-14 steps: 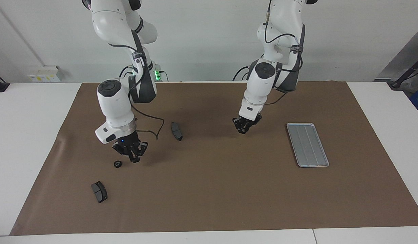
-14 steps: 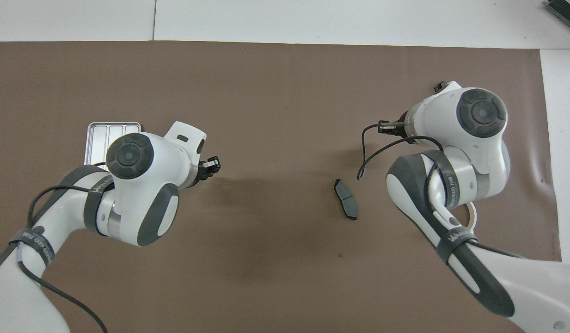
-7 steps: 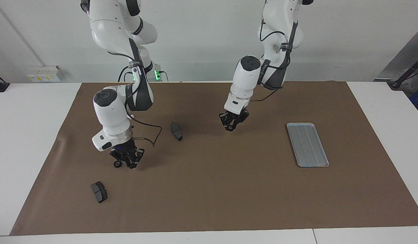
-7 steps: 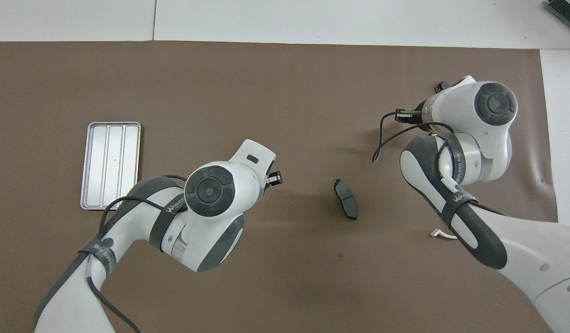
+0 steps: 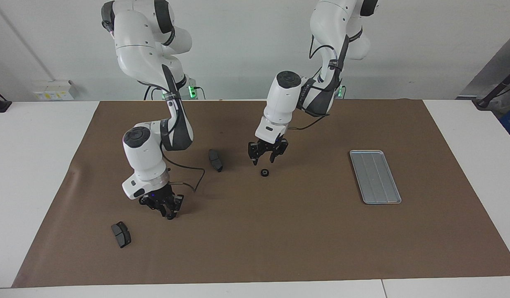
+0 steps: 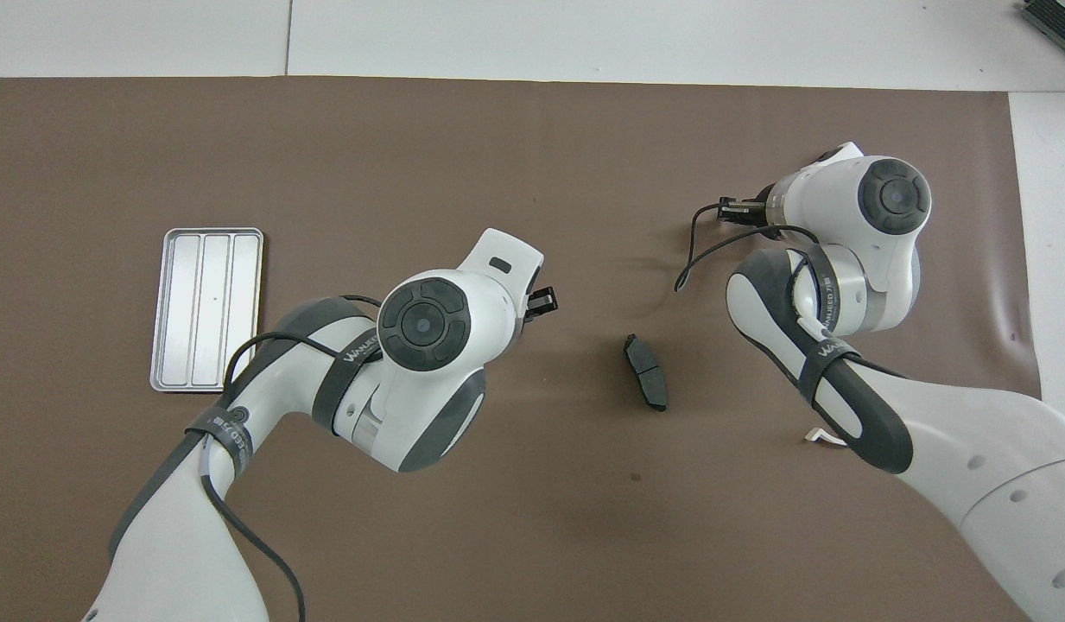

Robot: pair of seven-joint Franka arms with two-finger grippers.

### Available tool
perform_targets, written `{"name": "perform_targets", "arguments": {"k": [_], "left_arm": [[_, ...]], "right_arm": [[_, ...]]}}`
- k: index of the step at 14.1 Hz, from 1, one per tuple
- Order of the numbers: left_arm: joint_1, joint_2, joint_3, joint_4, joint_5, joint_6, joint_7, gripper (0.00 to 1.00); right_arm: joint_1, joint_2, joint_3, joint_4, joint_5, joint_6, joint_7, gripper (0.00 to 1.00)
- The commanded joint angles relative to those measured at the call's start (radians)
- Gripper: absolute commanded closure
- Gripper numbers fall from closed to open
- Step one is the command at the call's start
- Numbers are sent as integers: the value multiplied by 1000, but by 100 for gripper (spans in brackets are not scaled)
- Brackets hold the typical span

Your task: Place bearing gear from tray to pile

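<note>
Just below the left gripper [image 5: 266, 154] a bearing gear [image 5: 264, 172] lies loose on the mat, fingers spread, so apparently just dropped near a brake pad [image 5: 215, 160]. Right gripper [image 5: 164, 205]: can't tell. Tray [image 5: 374, 176] sits well apart, empty.

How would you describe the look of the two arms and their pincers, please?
Both arms are glossy white with rounded shells, dark grey joint sections and round dark grey caps at the joints. A thin black cable loops along each forearm, held by dark straps with white lettering. The left pincer and right pincer are small, black and two-fingered, each below a silver wrist ring. A small green light glows above the right one.
</note>
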State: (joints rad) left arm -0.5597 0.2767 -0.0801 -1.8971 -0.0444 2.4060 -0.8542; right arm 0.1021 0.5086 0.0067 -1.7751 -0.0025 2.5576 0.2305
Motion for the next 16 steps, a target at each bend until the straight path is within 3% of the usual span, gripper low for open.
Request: {"name": "perform_targets", "arguments": {"k": [1,4,7,12,16], "left_arm": [[118,-53,-3,30,0,-150,67,28],[265,-117,-3,29,-2,-293,284,28],[381,-151,-1,30,-2,-387,496,28],[547,-256,0,33,-2,-511,724,28],[578,-376,17,44,5,-616,721,28]], "right_arm": [[5,-80,7,2,24,-98,0,0],[42,-180,13,-3,24,-253,16,0],[132,-220,12,-3,24,-350,120,0],[306,-200,15,-12,25,-294,292,0],[436,-125,13,-1,4,-215,404,0]]}}
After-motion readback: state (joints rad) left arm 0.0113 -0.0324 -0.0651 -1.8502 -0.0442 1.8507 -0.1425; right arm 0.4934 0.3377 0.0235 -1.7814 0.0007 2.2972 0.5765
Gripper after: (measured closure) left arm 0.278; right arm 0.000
